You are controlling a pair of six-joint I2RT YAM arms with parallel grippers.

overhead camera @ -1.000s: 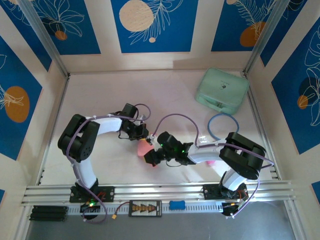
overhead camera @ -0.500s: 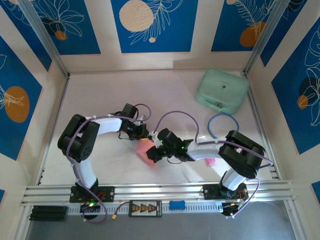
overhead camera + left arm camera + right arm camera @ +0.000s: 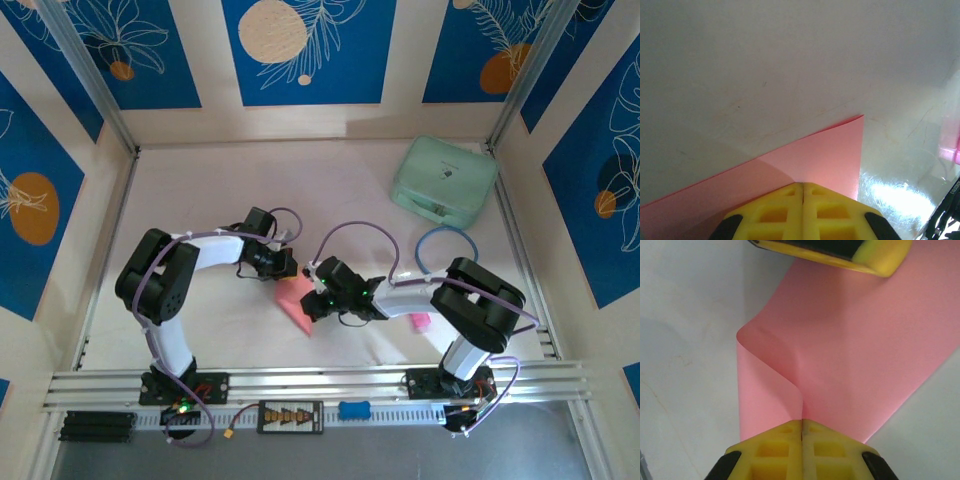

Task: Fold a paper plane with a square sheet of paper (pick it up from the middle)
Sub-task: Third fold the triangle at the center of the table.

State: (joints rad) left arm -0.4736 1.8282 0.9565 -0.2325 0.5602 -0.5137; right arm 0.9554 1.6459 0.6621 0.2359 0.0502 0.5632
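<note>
Just below centre of the top view, flat on the white table (image 3: pixel 200 190): the square sheet of paper (image 3: pixel 296 300), salmon-pink, one corner pointing toward the bottom of the frame. Flanked by both pincers: left gripper (image 3: pixel 284 270) at the sheet's upper edge, right gripper (image 3: pixel 313 303) at its right side, the two close together with the paper between and beneath them. From the left wrist, yellow fingers (image 3: pixel 775 212) at bottom centre pressed tight together, no gap along the seam, tips down on the pink sheet spreading from the lower left corner up to a sharp corner right of centre; no telling whether pinching a layer there or merely pressing it to the table. From the right wrist, fingers (image 3: pixel 835 452) likewise closed at bottom centre and pinching the paper: a curled flap lifted off the left part of the sheet, running straight into the seam between the tips, the rest fanning out flat toward the upper right. At the top edge of that view, a yellow finger of the left pincer over the sheet's far edge. Well apart from the paper, at upper right of the top view, a mint-green case (image 3: pixel 443 180); below it a blue cable loop (image 3: pixel 447 250); lower right of centre, beside the right arm, a small bright-pink object (image 3: pixel 421 321).
</note>
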